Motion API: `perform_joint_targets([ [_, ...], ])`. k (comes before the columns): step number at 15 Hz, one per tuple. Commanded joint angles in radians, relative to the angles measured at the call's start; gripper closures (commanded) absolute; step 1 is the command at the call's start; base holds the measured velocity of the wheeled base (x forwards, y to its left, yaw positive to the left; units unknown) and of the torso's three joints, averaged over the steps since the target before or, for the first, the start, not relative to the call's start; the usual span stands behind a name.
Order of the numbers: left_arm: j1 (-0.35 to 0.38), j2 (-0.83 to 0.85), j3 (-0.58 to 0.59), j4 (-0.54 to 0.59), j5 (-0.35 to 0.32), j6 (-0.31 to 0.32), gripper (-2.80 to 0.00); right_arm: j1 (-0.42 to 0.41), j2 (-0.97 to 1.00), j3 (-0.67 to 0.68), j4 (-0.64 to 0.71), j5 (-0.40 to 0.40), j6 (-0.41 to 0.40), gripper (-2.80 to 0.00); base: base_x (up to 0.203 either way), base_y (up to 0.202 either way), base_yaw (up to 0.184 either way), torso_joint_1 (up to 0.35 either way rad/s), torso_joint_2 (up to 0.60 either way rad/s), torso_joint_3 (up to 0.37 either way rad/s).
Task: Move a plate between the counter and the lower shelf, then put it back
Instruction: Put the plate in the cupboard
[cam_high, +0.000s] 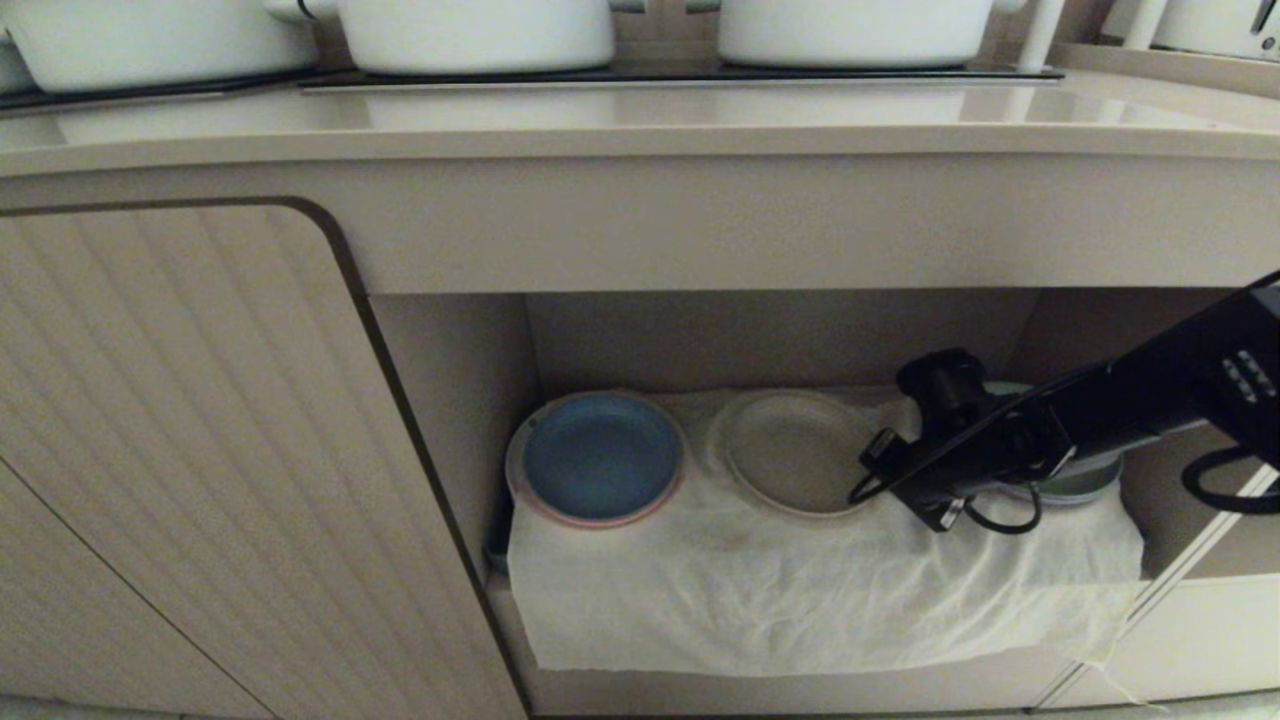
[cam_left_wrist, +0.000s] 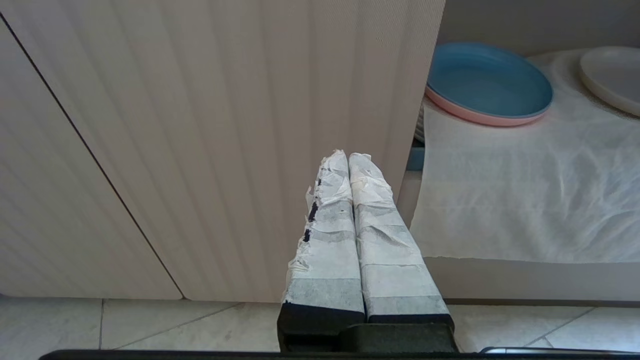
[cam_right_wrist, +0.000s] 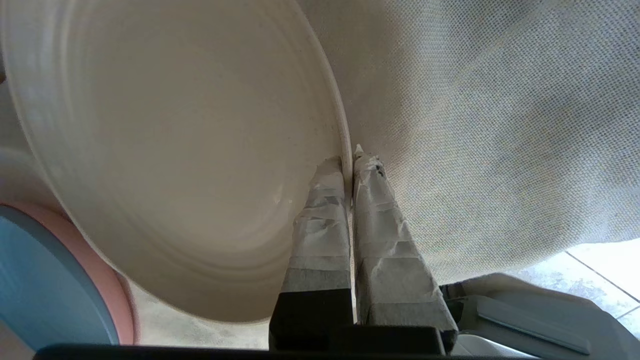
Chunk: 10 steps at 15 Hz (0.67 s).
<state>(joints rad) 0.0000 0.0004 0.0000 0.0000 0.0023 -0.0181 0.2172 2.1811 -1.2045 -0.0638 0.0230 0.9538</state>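
The cream plate (cam_high: 790, 450) lies in the middle of the lower shelf (cam_high: 452, 400), on its white cloth (cam_high: 800, 590). My right gripper (cam_high: 868, 468) reaches into the niche from the right. It is shut on the plate's right rim. In the right wrist view one taped finger (cam_right_wrist: 322, 215) sits inside the plate (cam_right_wrist: 175, 150) and the other outside it, over the cloth (cam_right_wrist: 475, 125). The left gripper (cam_left_wrist: 348, 156) is shut on nothing, low in front of the ribbed cabinet door (cam_left_wrist: 200, 125). The counter (cam_high: 640, 130) runs above the niche.
A blue plate with a pink rim (cam_high: 600, 458) sits left of the cream one, close to it. A green plate (cam_high: 1085, 482) lies at the right, mostly hidden by my right arm. White pots (cam_high: 470, 30) stand on the black hob. The niche roof is low.
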Motion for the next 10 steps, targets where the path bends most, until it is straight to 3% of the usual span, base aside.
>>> perform_joint_targets([
  [1,0.000,0.000,0.000,0.000,0.001,0.000,0.00,0.001,0.000,0.000,-0.001,0.000,0.005,0.00,0.000,0.000,0.000,0.000,0.00,0.000],
  [7,0.000,0.000,0.000,0.000,0.001,0.000,0.00,-0.001,-0.001,-0.001,0.013,0.000,0.002,0.00,0.000,0.000,0.000,0.000,0.00,0.000],
  [8,0.000,0.000,0.000,0.000,0.001,0.000,0.00,-0.001,-0.001,-0.001,0.012,0.000,0.002,-2.80,0.000,0.000,0.000,0.000,0.00,0.000],
  [10,0.000,0.000,0.000,0.000,0.001,0.000,0.00,0.001,-0.001,0.000,0.013,-0.002,0.002,-2.80,0.000,0.000,0.000,0.000,0.00,0.000],
])
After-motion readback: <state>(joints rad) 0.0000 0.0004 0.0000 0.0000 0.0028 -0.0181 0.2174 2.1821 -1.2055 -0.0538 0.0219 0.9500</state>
